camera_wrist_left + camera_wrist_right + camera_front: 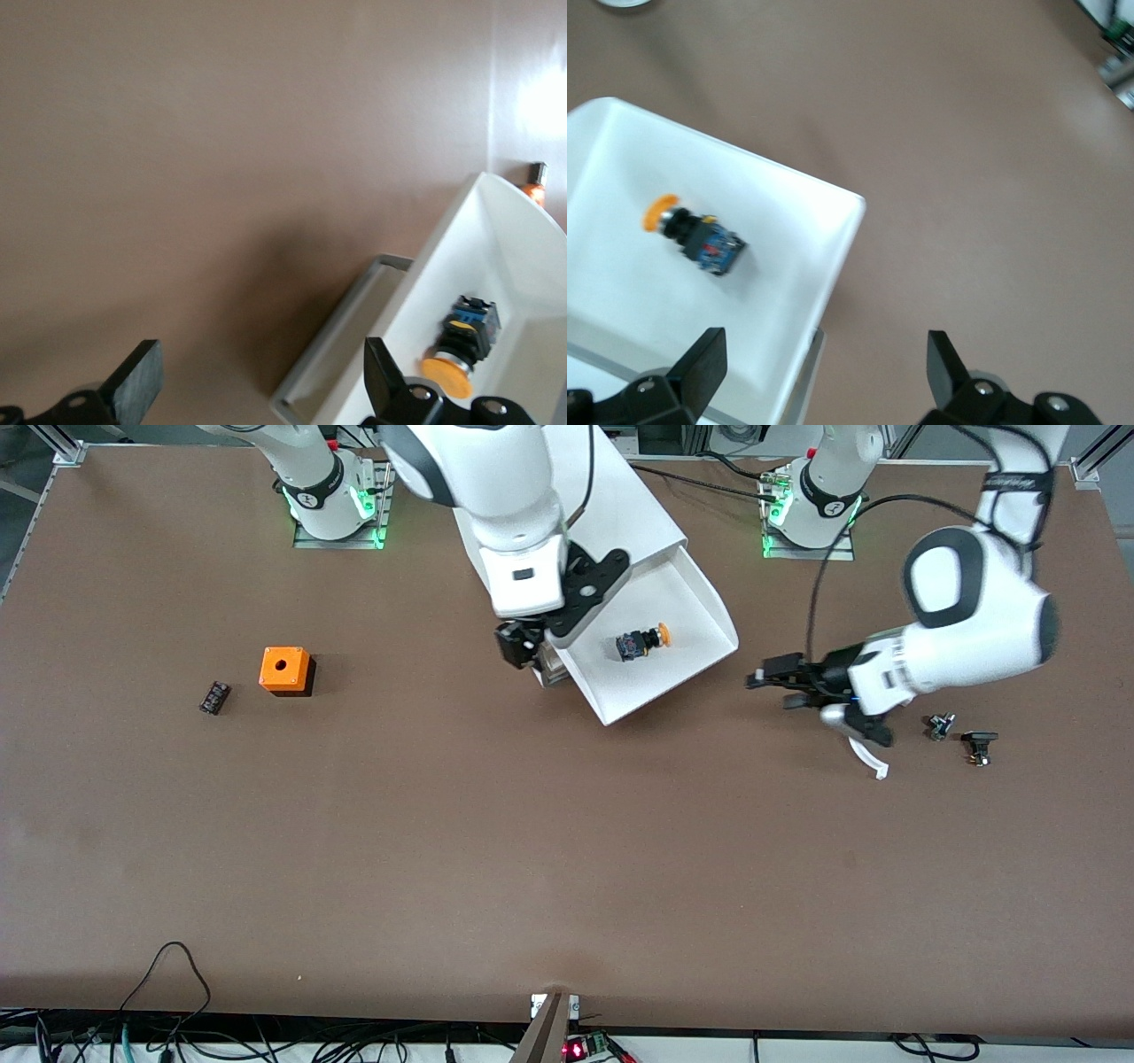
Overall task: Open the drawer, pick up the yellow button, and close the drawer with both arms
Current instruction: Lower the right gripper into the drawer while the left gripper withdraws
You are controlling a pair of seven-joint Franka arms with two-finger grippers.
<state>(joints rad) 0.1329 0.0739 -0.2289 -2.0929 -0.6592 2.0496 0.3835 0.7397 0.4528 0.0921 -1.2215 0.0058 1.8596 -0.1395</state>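
Front view, right arm's end first: small black part [214, 697] on the table, orange cube [284, 670] just beside it toward the middle.

Right gripper [523, 646] hangs at the corner of the cabinet where the open drawer [700, 615] comes out. Its wrist view shows the fingers [702, 359] spread wide with nothing between them, which the front view hides under the arm's bulk. Drawer is pulled well out of the cabinet [638, 509].

Button [643, 642] lies on its side on the drawer floor, about mid-tray. Long axis runs roughly along the drawer's width; orange cap points toward the left arm's end of the table, black body toward the right arm's end. Right wrist view adds a blue patch on the body [700, 237]. Left wrist view shows it too [461, 345], plus the grey handle [341, 341] on the drawer front, barely visible from the front.

Left gripper [771, 682] hovers over bare table, near the drawer's side edge, apart from it. Fingers [133, 381] wide open, empty.

Toward the left arm's end: two small dark metal parts [941, 726] [978, 746] on the table, seen only in the front view.
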